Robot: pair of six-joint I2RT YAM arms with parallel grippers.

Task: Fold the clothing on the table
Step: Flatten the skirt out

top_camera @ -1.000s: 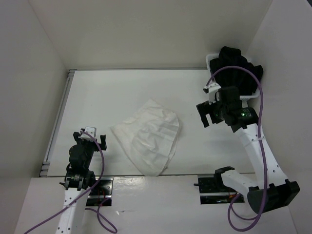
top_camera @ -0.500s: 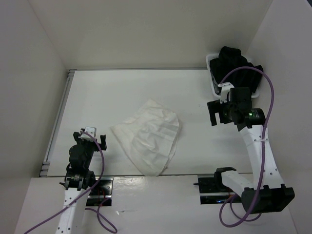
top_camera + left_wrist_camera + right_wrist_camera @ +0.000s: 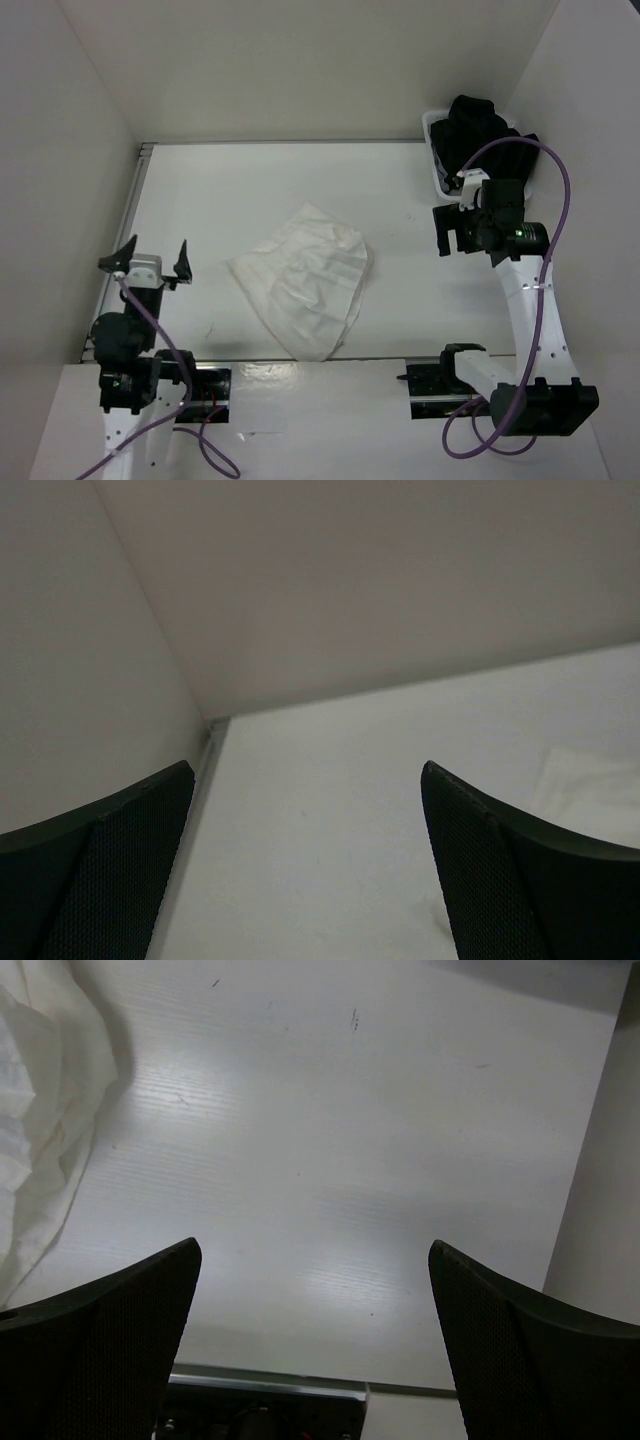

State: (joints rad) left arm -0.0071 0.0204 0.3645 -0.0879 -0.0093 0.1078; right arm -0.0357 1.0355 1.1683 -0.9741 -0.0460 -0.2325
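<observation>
Plain white back wall [image 3: 300, 70], left wall [image 3: 50, 200], right wall [image 3: 600, 120]; soft even light

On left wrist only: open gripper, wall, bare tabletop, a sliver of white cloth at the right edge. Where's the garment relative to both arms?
Observer: The clothing lies wrinkled mid-table, to the right of the left gripper, and neither arm touches it.
Operator: What's the right arm doing?
Observer: The right gripper is open and empty. It hangs over bare tabletop on the clothing's far side from yours.
Operator: Anything else on the table?
Observer: A white basket heaped with black garments sits in the far right corner, just behind the right gripper.
</observation>
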